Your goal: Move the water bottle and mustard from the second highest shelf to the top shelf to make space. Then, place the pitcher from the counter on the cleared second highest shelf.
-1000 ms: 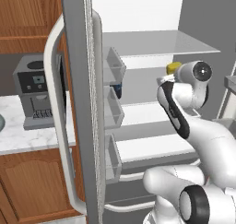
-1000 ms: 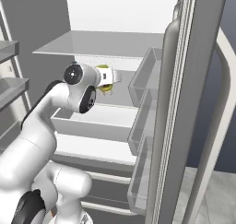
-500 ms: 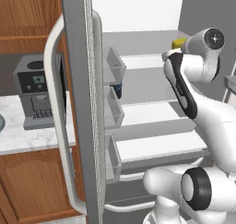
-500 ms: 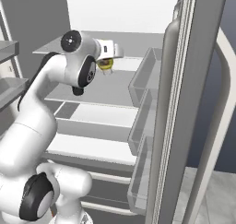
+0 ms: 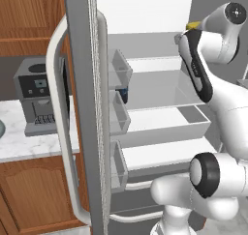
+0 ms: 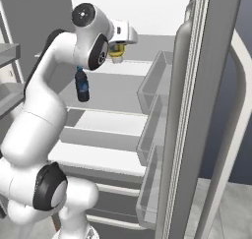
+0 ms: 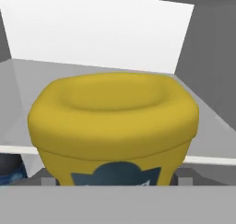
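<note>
My gripper [image 6: 118, 50] is shut on the mustard [image 6: 117, 52], a small yellow squeeze bottle with a dark label, and holds it high at the level of the top shelf [image 6: 143, 62]. Up close in the hand view, the mustard [image 7: 113, 126] has the pale shelf behind it. Its yellow tip [image 5: 193, 24] peeks out behind my arm. The water bottle [image 6: 82, 86], dark with a blue cap, stands upright on the second highest shelf [image 6: 115, 93], left of and below the mustard. The counter [image 5: 24, 144] lies left of the fridge. I cannot make out the pitcher.
The open fridge door [image 5: 85, 108] with its bins [image 5: 118, 115] stands between counter and shelves. The other door [image 6: 197, 110] and its bins [image 6: 152, 85] close off the right. A coffee machine [image 5: 36, 101] sits on the counter. A pale rounded sliver [image 5: 1, 128] shows at the counter's left edge.
My arm has risen with the mustard in the gripper, from the second highest shelf's height up to the top shelf's level. The water bottle has stayed put.
</note>
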